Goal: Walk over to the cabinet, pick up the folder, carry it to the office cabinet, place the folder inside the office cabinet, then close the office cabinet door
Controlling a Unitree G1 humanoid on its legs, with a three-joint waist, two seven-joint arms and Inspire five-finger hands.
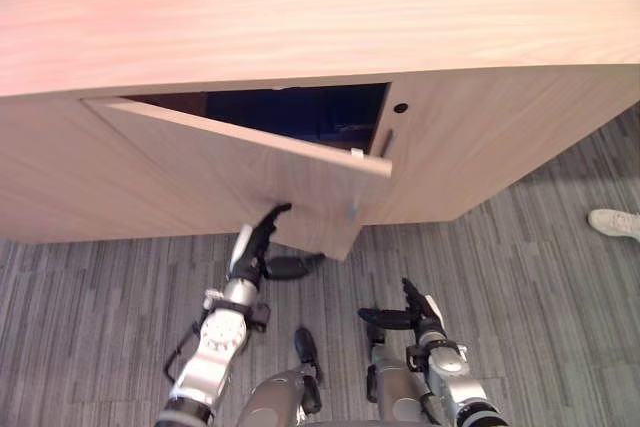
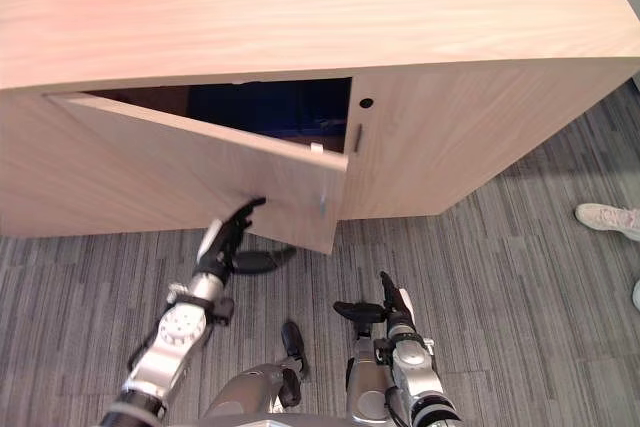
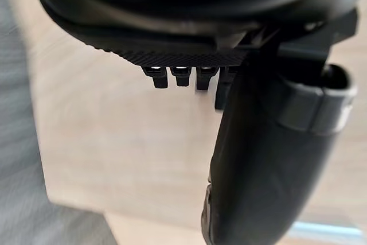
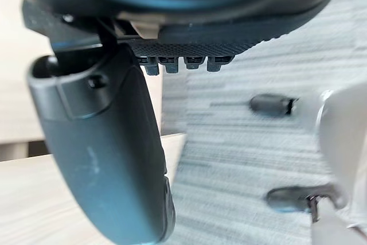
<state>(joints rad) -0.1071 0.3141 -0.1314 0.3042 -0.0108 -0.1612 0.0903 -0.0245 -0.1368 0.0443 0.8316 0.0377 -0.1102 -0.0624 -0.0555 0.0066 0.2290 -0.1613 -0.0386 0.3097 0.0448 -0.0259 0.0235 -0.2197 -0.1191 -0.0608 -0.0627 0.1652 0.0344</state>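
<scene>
Folder isn't in either hand.

Head views: the cabinet [image 1: 480, 137] door [image 1: 250, 172] hangs half open. The dark blue shape [image 1: 330, 132] in the gap behind it is probably the folder, but I can't confirm that. The left hand [image 1: 262, 247] has straight fingers [image 1: 277, 215] with their tips on the door's outer face near its lower edge. Its thumb [image 1: 290, 267] is splayed sideways and it grasps nothing. The door handle [image 1: 352, 210] sits just past those fingertips on the thumb side, untouched. The right hand [image 1: 418, 315] is low over the carpet [image 1: 540, 277], fingertips well short of the door, fingers relaxed and empty. A person's shoe [image 1: 615, 222] lies far off beyond the right hand's outer side.

My read is that this is the last step, closing the door. The next move calls for a flat-fingered push forward through the swing. I'd probably step in as the panel moves out of reach, and I'd watch that the tips don't slip off the lower edge.

Left wrist view: bare wood panel right past the fingertips and nothing between thumb and fingers. The contact point itself is hidden under the palm, so I can't judge how firmly the tips bear on the door.

Right wrist view: fingers loose over carpet, nothing held. There is pale wood on the thumb side, door or cabinet front, and I can't tell which.

Also hidden: the cabinet interior is too dark to make out a shelf or how the folder lies, and the hinge side is covered by the door.
</scene>
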